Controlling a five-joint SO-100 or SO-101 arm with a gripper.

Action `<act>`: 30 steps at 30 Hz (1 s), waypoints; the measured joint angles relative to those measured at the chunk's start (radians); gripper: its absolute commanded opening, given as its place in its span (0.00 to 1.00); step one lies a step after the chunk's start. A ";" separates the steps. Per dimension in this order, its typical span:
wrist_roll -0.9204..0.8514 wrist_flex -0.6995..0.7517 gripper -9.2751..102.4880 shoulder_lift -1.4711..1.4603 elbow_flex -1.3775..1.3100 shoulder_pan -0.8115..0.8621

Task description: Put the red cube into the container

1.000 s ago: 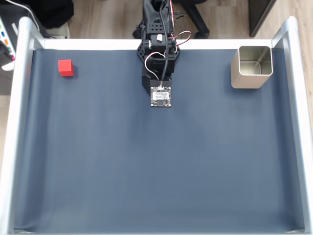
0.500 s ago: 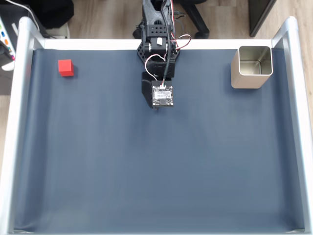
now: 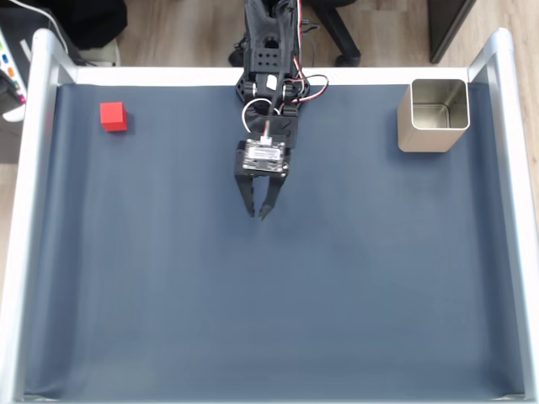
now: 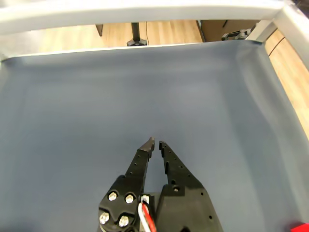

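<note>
Gripper mid-surface, empty, fingers nearly together.
Red cube far left, container far right, fixed view; both well apart from gripper.

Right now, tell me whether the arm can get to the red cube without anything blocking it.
Probably yes. The red cube sits alone on the mat near the fixed view's upper left, with bare mat between it and the gripper, whose fingers are nearly closed and hold nothing. The container stands on the opposite side.
</note>
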 measured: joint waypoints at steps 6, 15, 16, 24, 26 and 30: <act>0.000 0.110 0.09 -0.224 -0.296 0.138; -0.038 0.258 0.10 -0.393 -0.518 0.420; -0.051 0.261 0.10 -0.410 -0.529 0.463; -0.121 0.288 0.09 -0.540 -0.618 0.762; -0.132 0.298 0.09 -0.575 -0.630 0.838; -0.158 0.313 0.09 -0.623 -0.635 0.982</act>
